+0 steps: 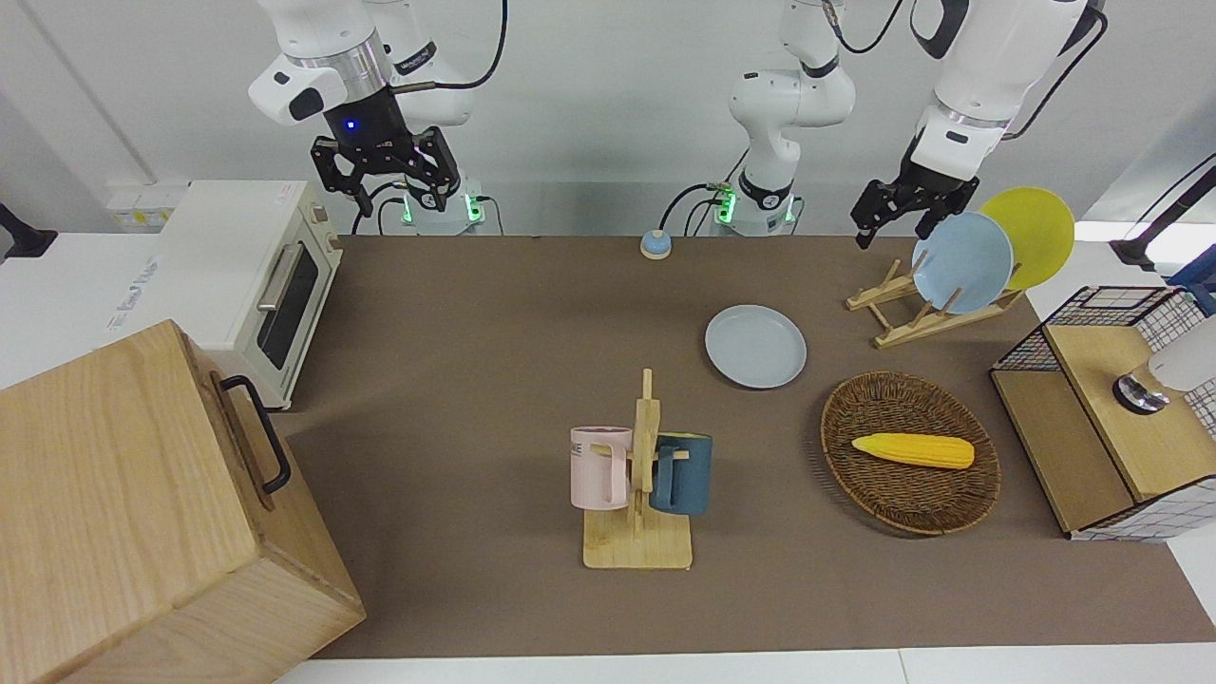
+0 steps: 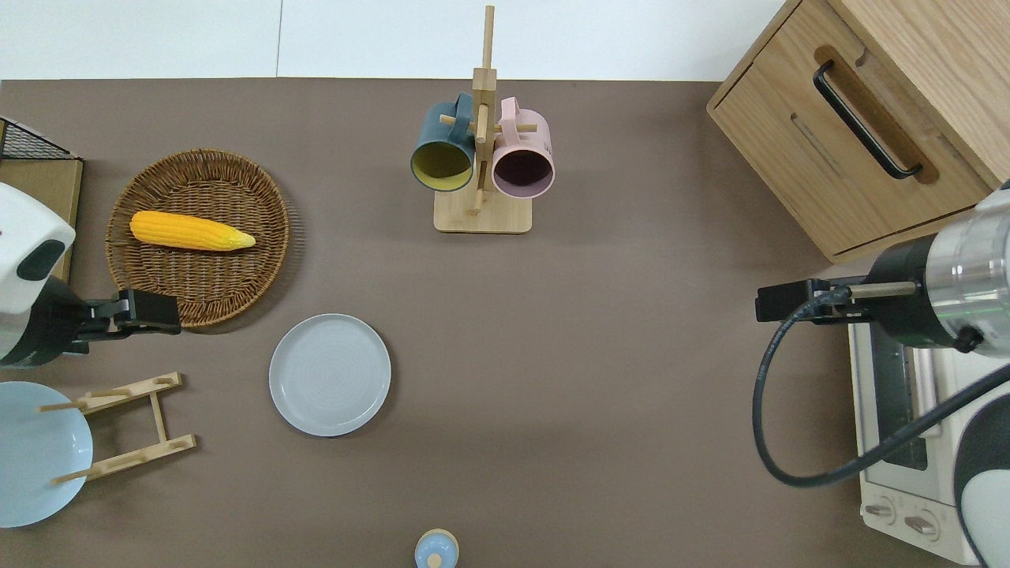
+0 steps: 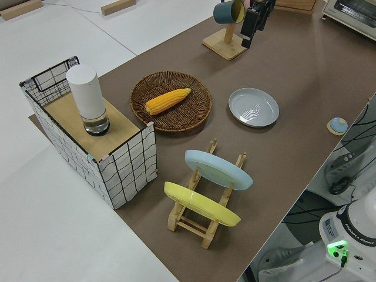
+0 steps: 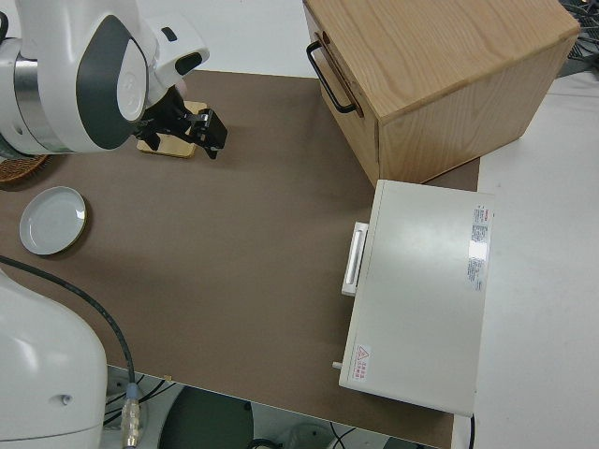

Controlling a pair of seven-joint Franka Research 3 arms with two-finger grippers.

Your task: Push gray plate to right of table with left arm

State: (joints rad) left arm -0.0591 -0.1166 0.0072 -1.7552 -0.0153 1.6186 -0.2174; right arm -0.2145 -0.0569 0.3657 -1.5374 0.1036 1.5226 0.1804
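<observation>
The gray plate lies flat on the brown table, toward the left arm's end; it also shows in the overhead view, the left side view and the right side view. My left gripper is open and empty, up in the air. In the overhead view it is over the wicker basket's rim nearest the robots, apart from the plate. My right gripper is open and parked.
A wicker basket holds a corn cob. A wooden rack carries a sky-blue plate and a yellow plate. A mug tree, wooden box, toaster oven, wire crate and small blue bell also stand here.
</observation>
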